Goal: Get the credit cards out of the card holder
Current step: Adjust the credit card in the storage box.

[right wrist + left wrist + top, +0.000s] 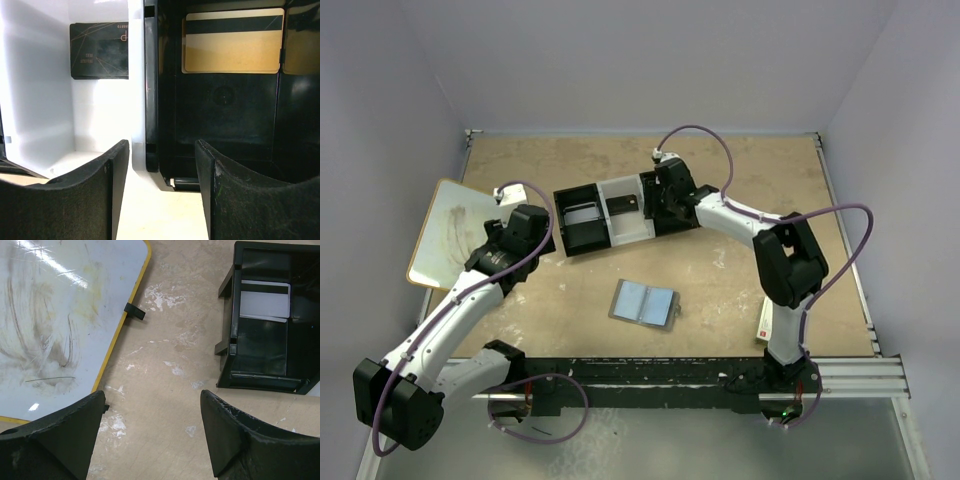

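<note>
The card holder (642,302) lies open and flat on the table in the top view, pale blue inner face up, apart from both arms. White cards lie stacked in the tray's left black compartment. A dark card (100,50) lies in the white middle compartment and a gold card (232,42) in the right black one. My right gripper (162,165) is open and empty, low at the tray's near edge by the divider between those two compartments. My left gripper (152,410) is open over bare table left of the tray, holding nothing.
The black-and-white tray (605,240) sits mid-table at the back. A yellow-edged whiteboard (60,315) with a black clip (134,311) lies at the left. A white-and-red small box (765,325) stands beside the right arm's base.
</note>
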Robot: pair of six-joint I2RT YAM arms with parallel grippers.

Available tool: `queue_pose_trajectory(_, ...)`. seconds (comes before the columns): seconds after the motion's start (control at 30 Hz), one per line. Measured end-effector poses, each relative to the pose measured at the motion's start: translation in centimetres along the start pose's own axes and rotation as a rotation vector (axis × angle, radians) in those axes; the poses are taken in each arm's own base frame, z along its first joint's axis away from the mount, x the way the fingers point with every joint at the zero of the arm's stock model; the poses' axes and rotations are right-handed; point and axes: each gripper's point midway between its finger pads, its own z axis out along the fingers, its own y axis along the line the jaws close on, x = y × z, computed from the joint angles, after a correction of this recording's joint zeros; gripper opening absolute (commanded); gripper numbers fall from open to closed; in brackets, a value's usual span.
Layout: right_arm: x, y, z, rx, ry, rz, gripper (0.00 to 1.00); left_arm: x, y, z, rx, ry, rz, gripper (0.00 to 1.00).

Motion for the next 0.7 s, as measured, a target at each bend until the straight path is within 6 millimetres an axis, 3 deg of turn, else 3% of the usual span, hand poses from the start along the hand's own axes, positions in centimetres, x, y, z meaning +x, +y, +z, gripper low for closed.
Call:
queue_pose_trajectory(0.37, 3.2, -0.9, 1.6, 0.118, 0.062, -0.049, 0.56, 0.0, 0.0, 0.0, 0.000, 0.000, 0.000, 0.75)
queue_pose_trajectory(0.7, 3.9, -1.9, 0.5, 0.170, 0.063, -0.062, 0.55, 0.0, 0.0, 0.0, 0.000, 0.000, 0.000, 0.75)
